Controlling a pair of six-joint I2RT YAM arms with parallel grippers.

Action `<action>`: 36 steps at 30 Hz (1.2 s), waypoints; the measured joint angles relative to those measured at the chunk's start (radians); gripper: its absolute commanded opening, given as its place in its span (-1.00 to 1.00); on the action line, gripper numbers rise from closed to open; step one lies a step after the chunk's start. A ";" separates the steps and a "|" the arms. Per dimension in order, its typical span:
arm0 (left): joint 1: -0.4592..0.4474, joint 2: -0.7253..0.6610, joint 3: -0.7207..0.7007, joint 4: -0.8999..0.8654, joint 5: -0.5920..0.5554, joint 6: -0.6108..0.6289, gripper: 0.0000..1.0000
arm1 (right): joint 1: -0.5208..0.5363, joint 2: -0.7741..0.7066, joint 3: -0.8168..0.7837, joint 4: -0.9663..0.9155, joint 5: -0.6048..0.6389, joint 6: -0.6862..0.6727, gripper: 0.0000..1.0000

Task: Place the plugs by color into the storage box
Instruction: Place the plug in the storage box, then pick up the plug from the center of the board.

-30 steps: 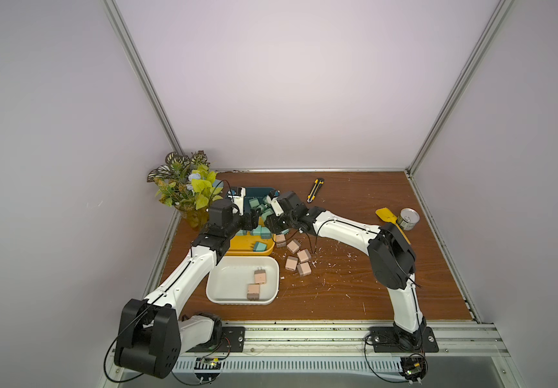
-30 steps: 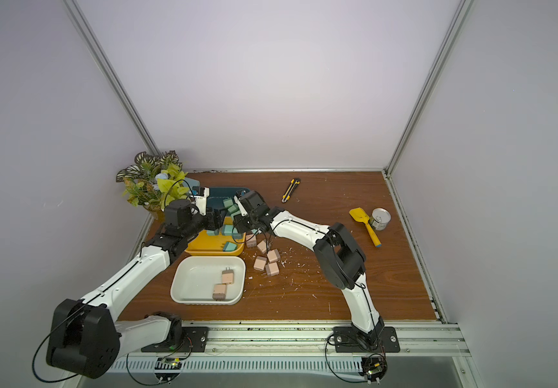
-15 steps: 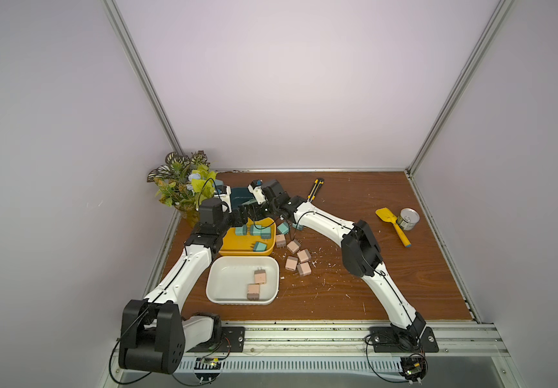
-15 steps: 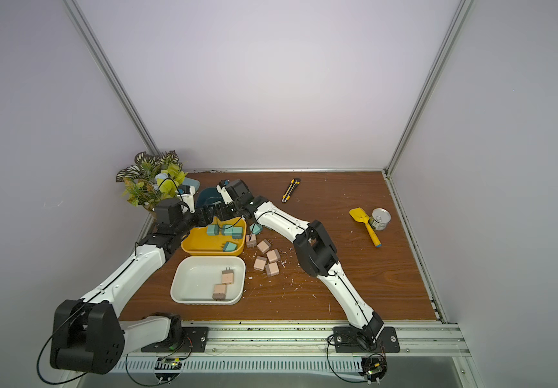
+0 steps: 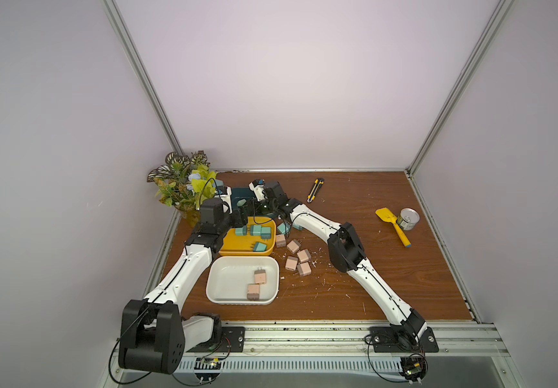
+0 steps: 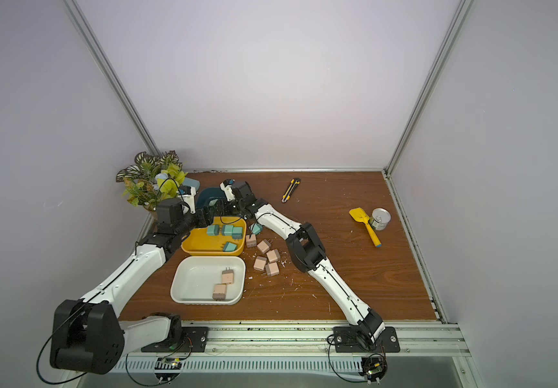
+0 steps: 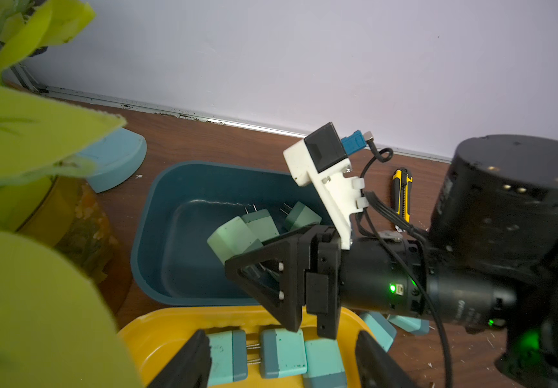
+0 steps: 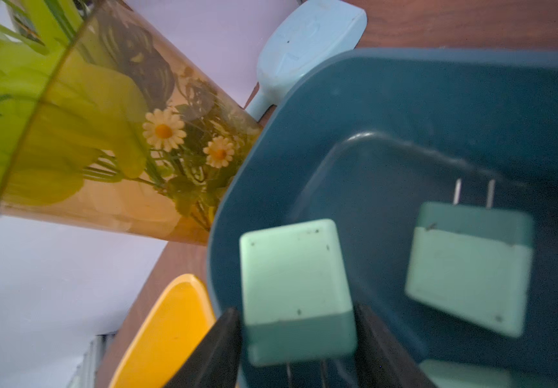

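Plugs (image 5: 293, 246) go by colour, so the right gripper (image 8: 297, 310) brackets a mint plug (image 8: 294, 268) over the blue bin (image 8: 405, 100), twelve o'clock of the yellow tray (image 7: 170, 336), pinched or freed unclear, while the left gripper (image 7: 281, 334) hovers spread and empty above teal plugs (image 7: 282, 356).

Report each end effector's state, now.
Left end effector: open, holding nothing.
Right end effector: mint plug between its fingers; whether it is gripped or loose cannot be told.

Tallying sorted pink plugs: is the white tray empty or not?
Not empty: two pink-tan plugs lie in the white tray, seen in both top views.
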 measured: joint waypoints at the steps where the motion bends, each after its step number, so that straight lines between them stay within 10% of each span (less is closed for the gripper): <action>1: 0.000 0.000 0.000 0.000 0.000 0.000 0.39 | -0.003 0.002 0.003 0.009 -0.007 0.003 0.43; 19: 0.000 0.011 0.000 -0.002 0.045 -0.016 0.40 | 0.002 -0.244 -0.195 -0.021 -0.009 0.002 0.31; 36: 0.001 -0.014 -0.005 0.018 0.098 -0.042 0.39 | 0.041 -0.756 -0.866 0.169 0.137 0.011 0.31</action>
